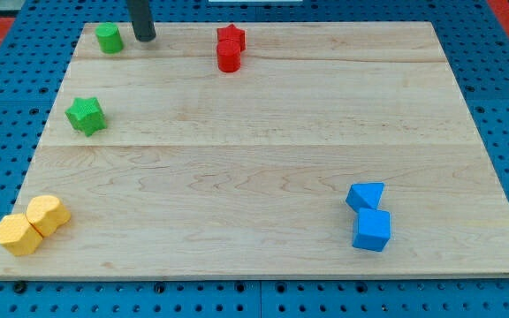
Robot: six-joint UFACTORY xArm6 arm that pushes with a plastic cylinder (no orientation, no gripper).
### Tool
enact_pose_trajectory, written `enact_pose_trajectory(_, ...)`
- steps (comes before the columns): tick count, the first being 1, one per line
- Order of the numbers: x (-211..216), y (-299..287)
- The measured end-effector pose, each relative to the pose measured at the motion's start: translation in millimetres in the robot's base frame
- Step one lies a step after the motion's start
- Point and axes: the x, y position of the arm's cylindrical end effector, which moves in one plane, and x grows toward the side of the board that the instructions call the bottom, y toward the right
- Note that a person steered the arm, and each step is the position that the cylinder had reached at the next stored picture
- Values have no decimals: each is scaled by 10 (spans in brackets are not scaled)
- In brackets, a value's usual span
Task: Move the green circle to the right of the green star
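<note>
The wooden surface (pixel 263 159) fills most of the view. On it, two blue blocks (pixel 369 219) touch at the lower right, two yellow ones (pixel 32 224) touch at the lower left, and two red ones (pixel 230 49) touch near the top.

The green star (pixel 86 116) sits alone at the left. The green circle (pixel 109 38) lies in the top-left corner, above the star.

My tip (pixel 145 38) rests just right of the circle. There are no jaws on this rod.

I judge I should circle above the block, then push down and rightward, keeping clear of the star.
</note>
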Motion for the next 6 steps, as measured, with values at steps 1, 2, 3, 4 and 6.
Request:
enact_pose_trajectory(1,-109,-839)
enact_pose_trajectory(2,-4,-794)
enact_pose_trajectory(3,421,-280)
enact_pose_trajectory(4,1168,-337)
enact_pose_trajectory(6,1145,62)
